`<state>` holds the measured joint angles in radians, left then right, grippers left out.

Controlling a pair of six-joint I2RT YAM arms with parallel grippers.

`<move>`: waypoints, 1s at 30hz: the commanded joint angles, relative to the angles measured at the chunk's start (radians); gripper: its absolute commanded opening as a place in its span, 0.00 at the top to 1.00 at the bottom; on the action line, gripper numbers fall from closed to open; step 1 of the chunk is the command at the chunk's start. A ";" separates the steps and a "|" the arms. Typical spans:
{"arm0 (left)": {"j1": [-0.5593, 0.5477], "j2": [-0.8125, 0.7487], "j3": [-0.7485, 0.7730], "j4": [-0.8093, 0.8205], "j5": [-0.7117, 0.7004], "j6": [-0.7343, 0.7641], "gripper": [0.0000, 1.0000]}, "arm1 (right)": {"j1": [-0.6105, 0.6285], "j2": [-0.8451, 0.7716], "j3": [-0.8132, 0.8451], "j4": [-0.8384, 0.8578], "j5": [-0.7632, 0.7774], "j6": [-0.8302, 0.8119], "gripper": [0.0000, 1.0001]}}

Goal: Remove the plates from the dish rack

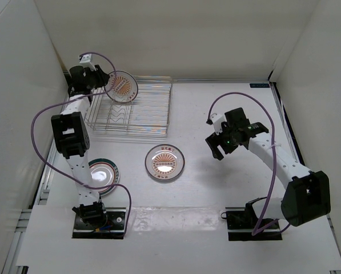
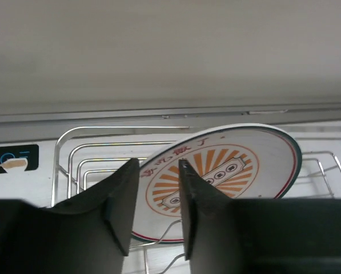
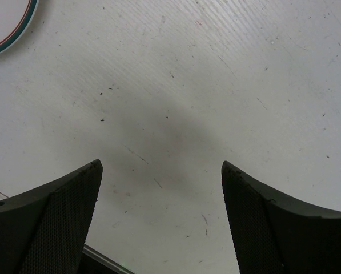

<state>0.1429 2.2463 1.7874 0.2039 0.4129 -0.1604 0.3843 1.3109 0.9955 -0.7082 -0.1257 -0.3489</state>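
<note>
The dish rack stands on the worktop. The only plate left in it leans at its far-left corner, facing the left tool. That tool's fingers are narrowly apart, and I cannot tell if they grip. The right tool hangs spread, well right of the rack.

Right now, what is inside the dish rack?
One sunburst plate, leaning at the far-left end of the dish rack, by the left gripper. Other wire slots look empty. The gripper's fingers hide only part of the plate's lower edge, and it stands in a wire slot.
</note>
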 commanded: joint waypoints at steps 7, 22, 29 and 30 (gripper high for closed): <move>0.020 -0.074 -0.043 0.077 0.165 -0.041 0.72 | -0.007 -0.009 0.037 -0.013 0.020 -0.005 0.13; 0.073 -0.091 -0.144 0.147 0.291 -0.093 0.25 | -0.005 -0.030 0.045 -0.065 0.035 -0.019 0.13; 0.073 -0.113 -0.162 0.141 0.215 -0.065 0.00 | -0.005 -0.029 0.048 -0.068 0.038 -0.019 0.13; 0.075 -0.103 -0.152 0.087 0.202 -0.056 0.00 | -0.005 -0.029 0.051 -0.073 0.040 -0.019 0.13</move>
<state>0.2119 2.2120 1.6058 0.3508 0.6491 -0.2455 0.3809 1.3018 0.9989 -0.7612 -0.0917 -0.3519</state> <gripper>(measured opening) 0.998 0.865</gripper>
